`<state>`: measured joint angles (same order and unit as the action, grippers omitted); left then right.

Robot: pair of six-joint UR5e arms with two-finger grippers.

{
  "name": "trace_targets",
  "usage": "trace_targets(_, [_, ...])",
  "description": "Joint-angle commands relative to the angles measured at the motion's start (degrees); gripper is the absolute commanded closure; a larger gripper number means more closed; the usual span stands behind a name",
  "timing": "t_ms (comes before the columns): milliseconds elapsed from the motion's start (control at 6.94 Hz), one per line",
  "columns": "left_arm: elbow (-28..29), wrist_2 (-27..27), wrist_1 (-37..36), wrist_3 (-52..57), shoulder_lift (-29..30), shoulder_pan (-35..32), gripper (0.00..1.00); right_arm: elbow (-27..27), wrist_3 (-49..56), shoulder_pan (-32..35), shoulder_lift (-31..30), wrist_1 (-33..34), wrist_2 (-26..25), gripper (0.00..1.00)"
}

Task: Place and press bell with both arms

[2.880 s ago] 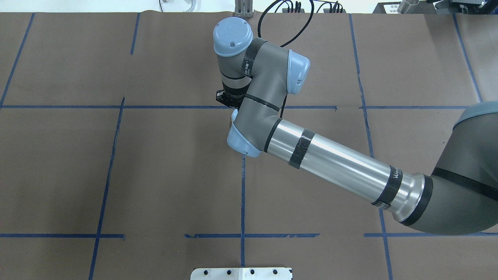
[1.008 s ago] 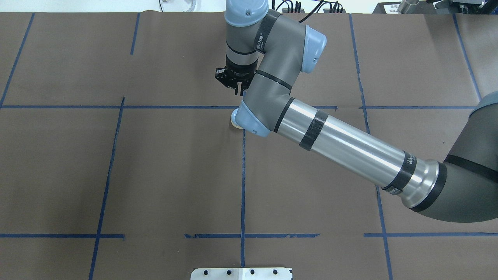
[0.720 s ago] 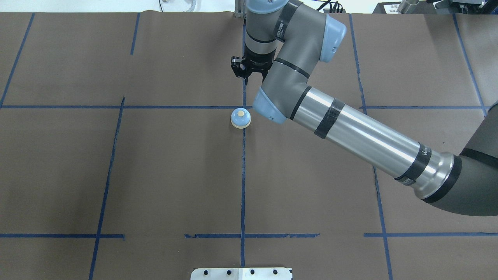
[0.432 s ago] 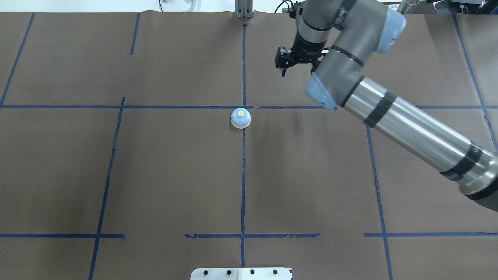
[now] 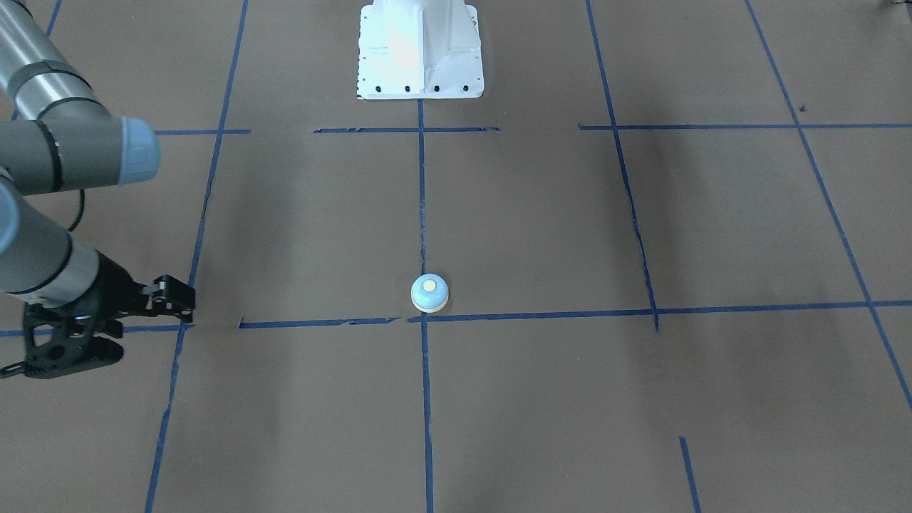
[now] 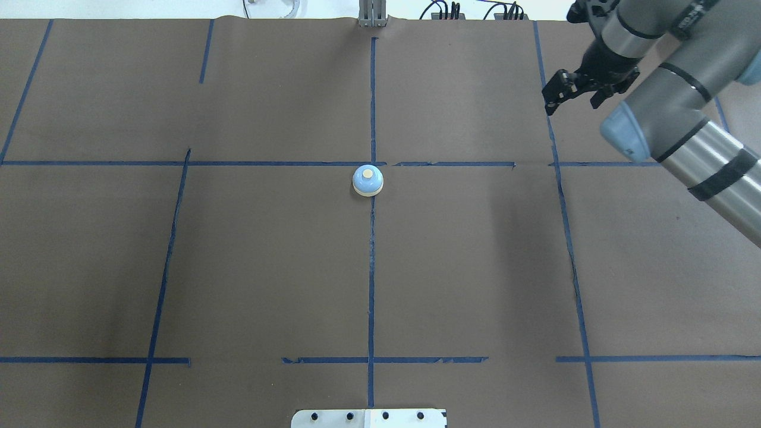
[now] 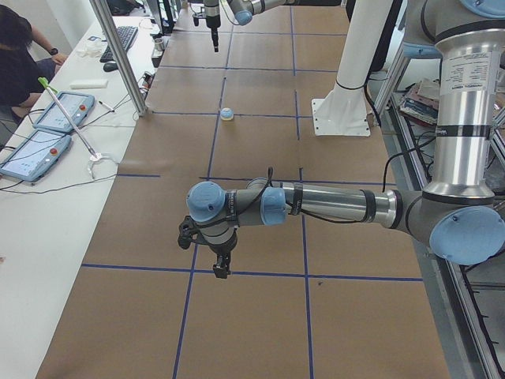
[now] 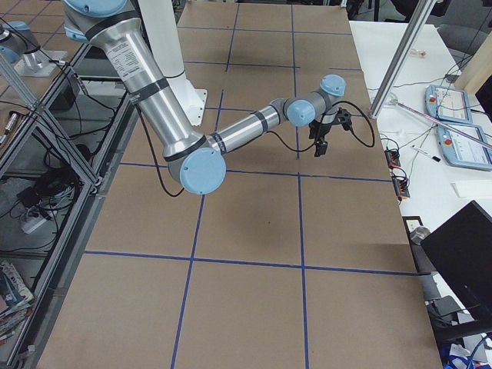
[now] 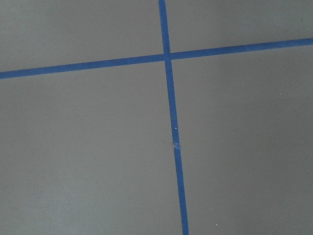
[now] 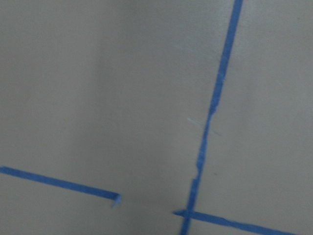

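Observation:
The bell (image 6: 368,181) stands alone on the brown table cover, beside a crossing of blue tape lines; it also shows in the front view (image 5: 429,293) and the left view (image 7: 226,114). My right gripper (image 6: 571,104) hangs open and empty far to the bell's right, near the table's far edge; it also shows at the front view's left edge (image 5: 178,303). My left gripper (image 7: 221,264) points down over the table at its left end, well away from the bell; I cannot tell if it is open or shut. Both wrist views show only tape lines.
The white bolted pedestal base (image 5: 420,50) stands at the robot's side of the table. A side table with tablets (image 7: 47,126) and a metal post (image 7: 118,55) runs along the far edge, where an operator sits.
The right arm rose from the table's middle and swung away to the right and far edge, uncovering the bell, which stays by the tape crossing.

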<state>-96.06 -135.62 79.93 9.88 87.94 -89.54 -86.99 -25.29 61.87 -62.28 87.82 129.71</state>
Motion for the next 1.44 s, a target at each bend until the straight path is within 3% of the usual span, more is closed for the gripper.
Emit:
trace_targets(0, [-0.09,1.05,-0.21,-0.12,-2.14,-0.37,0.0,-7.29,16.95,6.47,-14.64,0.77,0.81,0.0])
trace_targets(288, [-0.26,0.8,0.31,-0.04,-2.86,-0.38,0.0,-9.34,32.33,16.21,-24.43,0.86,0.81,0.0])
trace_targets(576, [-0.18,0.8,0.31,-0.3,-2.69,-0.38,0.0,-9.6,36.45,27.11,-33.65,0.69,0.9,0.0])
trace_targets(1296, [-0.61,1.15,0.23,-0.12,-2.69,-0.29,0.0,-11.89,29.69,28.39,-37.74,-0.37,3.45,0.0])
